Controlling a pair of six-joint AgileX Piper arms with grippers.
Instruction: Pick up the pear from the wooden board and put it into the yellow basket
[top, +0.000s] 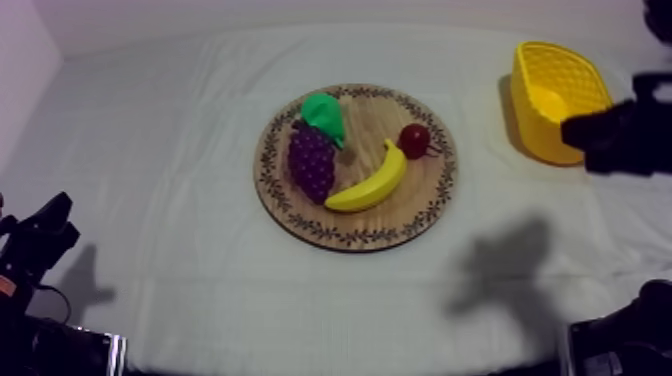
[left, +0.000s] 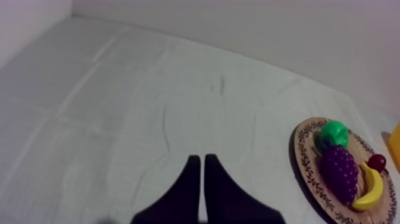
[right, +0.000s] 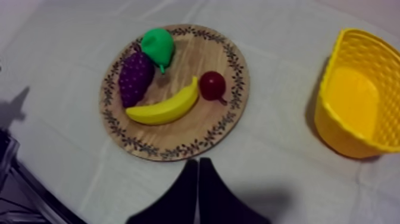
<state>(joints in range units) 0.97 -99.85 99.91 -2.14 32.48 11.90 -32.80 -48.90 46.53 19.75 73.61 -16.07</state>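
Observation:
The green pear (top: 323, 115) lies at the far left rim of the round wooden board (top: 420, 215), touching the purple grapes (top: 312, 160). The same pear (right: 158, 44) shows beyond my right gripper (right: 198, 164), which is shut on nothing and hangs over the cloth just short of the board (right: 178, 149). From above, that gripper (top: 575, 130) hovers high beside the yellow basket (top: 555, 95) at the far right. My left gripper (left: 199, 161) is shut and empty, low at the table's left (top: 55, 215), well away from the pear (left: 333, 132).
On the board with the pear are a banana (top: 368, 182) and a small red fruit (top: 414, 140). The basket (right: 357, 98) stands upright with nothing inside. Bare cloth spreads left of the board and in front of it.

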